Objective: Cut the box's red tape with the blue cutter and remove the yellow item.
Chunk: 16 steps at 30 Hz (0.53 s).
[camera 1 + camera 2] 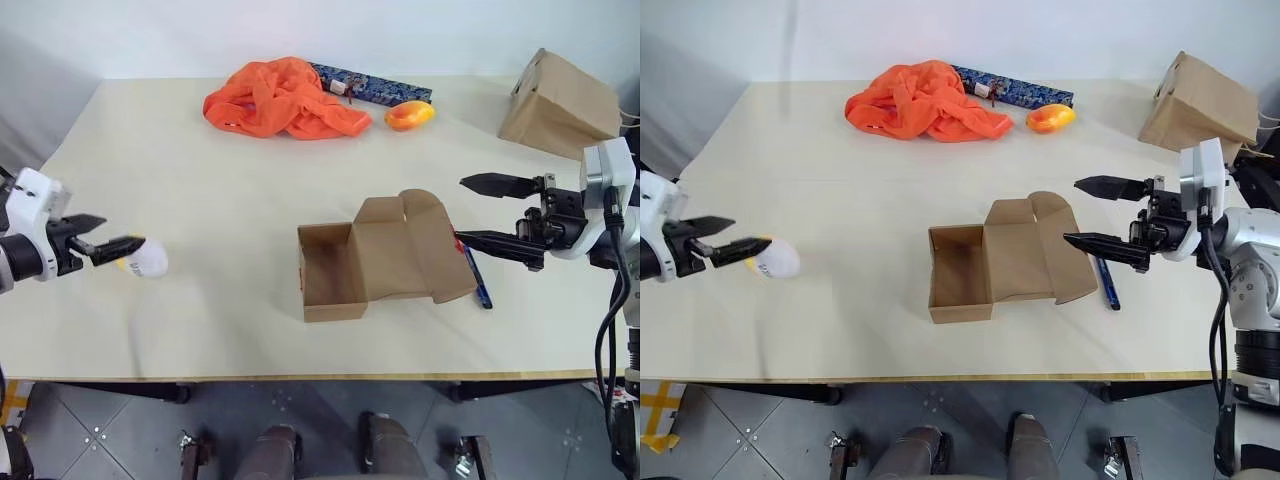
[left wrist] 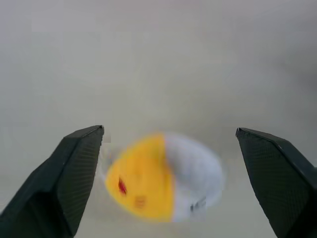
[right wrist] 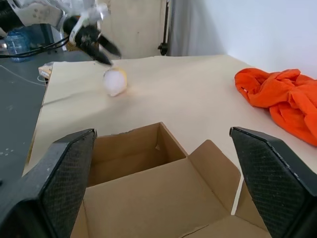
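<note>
Two grippers work over one pale table (image 1: 220, 200), one at each side. At the far left, the left gripper (image 1: 112, 247) has its two black fingers spread wide, and the single yellow item (image 1: 145, 260), an egg-shaped thing half white and half yellow, sits just past the fingertips; the left wrist view shows it between the parted fingers with a gap on either side. It is blurred there, and a small red mark and some dark print on it cannot be read. Whether it rests on the table or hangs just above it cannot be told.

Toward the back of the table lies one crumpled orange cloth (image 1: 285, 98), covering the left end of one long dark-blue patterned case (image 1: 385, 90). Beside that is one orange-yellow mango-shaped fruit (image 1: 410, 115).

Near the middle stands the one box (image 1: 375, 262), brown cardboard, its flaps folded open to the right and its inside bare. Only a sliver of the red tape (image 1: 459, 244) peeks out at the edge of the right flap. One blue cutter (image 1: 477, 280) lies flat just beside that flap, partly covered by it and by the lower finger of the right gripper (image 1: 478, 212), whose fingers are wide apart and hold nothing.

One brown paper bag (image 1: 560, 102) stands at the back right corner.
</note>
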### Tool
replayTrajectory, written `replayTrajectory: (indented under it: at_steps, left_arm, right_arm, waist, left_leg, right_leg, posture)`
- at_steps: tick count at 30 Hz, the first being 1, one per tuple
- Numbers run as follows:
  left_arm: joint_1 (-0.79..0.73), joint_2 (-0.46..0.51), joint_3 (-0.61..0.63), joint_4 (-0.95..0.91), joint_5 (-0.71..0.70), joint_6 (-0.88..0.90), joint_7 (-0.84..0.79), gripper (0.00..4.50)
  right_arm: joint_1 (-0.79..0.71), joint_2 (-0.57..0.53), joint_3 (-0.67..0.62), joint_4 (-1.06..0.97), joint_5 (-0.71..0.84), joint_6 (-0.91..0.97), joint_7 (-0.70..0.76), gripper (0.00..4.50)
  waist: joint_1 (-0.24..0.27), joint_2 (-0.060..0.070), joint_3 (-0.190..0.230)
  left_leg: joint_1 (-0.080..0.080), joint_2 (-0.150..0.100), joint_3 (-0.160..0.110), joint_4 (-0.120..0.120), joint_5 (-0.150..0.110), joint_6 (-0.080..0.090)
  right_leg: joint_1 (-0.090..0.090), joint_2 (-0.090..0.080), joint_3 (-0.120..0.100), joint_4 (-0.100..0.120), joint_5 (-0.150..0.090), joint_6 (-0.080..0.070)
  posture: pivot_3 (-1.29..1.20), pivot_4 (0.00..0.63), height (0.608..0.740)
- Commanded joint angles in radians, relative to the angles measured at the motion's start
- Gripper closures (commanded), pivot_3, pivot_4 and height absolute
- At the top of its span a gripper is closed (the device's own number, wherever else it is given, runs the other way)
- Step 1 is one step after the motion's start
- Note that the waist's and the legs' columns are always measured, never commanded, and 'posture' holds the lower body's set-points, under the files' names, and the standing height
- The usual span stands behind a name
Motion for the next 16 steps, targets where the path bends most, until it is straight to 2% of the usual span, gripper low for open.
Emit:
replayTrajectory:
  at_steps: [1, 3, 6, 9, 12, 16]
  left_arm:
    - [0.101, -0.074, 0.064, -0.169, -0.096, -0.052, -0.035, 0.02]
    - [0.178, -0.136, 0.074, -0.249, -0.147, -0.057, -0.045, 0.02]
    - [0.345, -0.234, 0.074, -0.357, -0.176, -0.21, -0.121, 0.02]
    - [0.447, -0.247, 0.062, -0.34, -0.206, -0.267, -0.222, 0.02]
    - [0.509, -0.251, 0.049, -0.304, -0.173, -0.342, -0.243, 0.02]
    - [0.528, -0.25, 0.037, -0.256, -0.141, -0.425, -0.234, 0.02]
  right_arm:
    - [0.005, -0.028, -0.034, 0.01, -0.011, -0.022, 0.027, 0.0]
    - [0.036, -0.058, -0.039, 0.032, -0.038, -0.037, 0.058, 0.0]
    - [0.104, -0.113, -0.032, 0.095, -0.102, -0.088, 0.11, 0.0]
    - [0.162, -0.137, -0.039, 0.181, -0.148, -0.156, 0.143, 0.0]
    - [0.211, -0.161, -0.029, 0.28, -0.215, -0.256, 0.173, 0.0]
    - [0.254, -0.146, -0.059, 0.342, -0.246, -0.325, 0.121, 0.0]
  waist:
    - [-0.002, 0.001, 0.0]
    - [-0.004, 0.001, 0.0]
    - [-0.006, 0.001, 0.0]
    - [-0.006, 0.0, 0.0]
    - [-0.006, 0.003, -0.001]
    - [-0.006, 0.004, 0.0]
  left_leg:
    - [0.0, 0.0, 0.0, 0.0, 0.0, 0.0]
    - [0.0, 0.0, 0.001, 0.0, 0.0, 0.0]
    - [0.0, 0.001, 0.001, -0.001, 0.0, 0.0]
    - [0.0, 0.002, 0.002, -0.001, 0.0, 0.0]
    - [0.003, 0.002, 0.004, -0.001, 0.0, -0.001]
    - [0.005, 0.002, 0.008, -0.001, 0.0, 0.0]
  right_leg:
    - [0.0, 0.0, 0.0, 0.0, 0.0, 0.0]
    - [0.0, 0.0, 0.0, -0.001, 0.0, 0.0]
    - [0.0, 0.0, 0.0, -0.002, 0.0, 0.0]
    - [0.001, 0.0, 0.0, -0.003, 0.0, -0.001]
    - [0.002, 0.0, 0.001, -0.005, -0.001, -0.003]
    - [0.002, 0.001, 0.004, -0.004, -0.002, -0.004]
  posture:
    - [0.0, 0.15, 0.74]
    - [0.0, 0.15, 0.74]
    - [0.0, 0.15, 0.74]
    - [0.0, 0.15, 0.74]
    - [0.0, 0.15, 0.74]
    - [0.0, 0.15, 0.74]
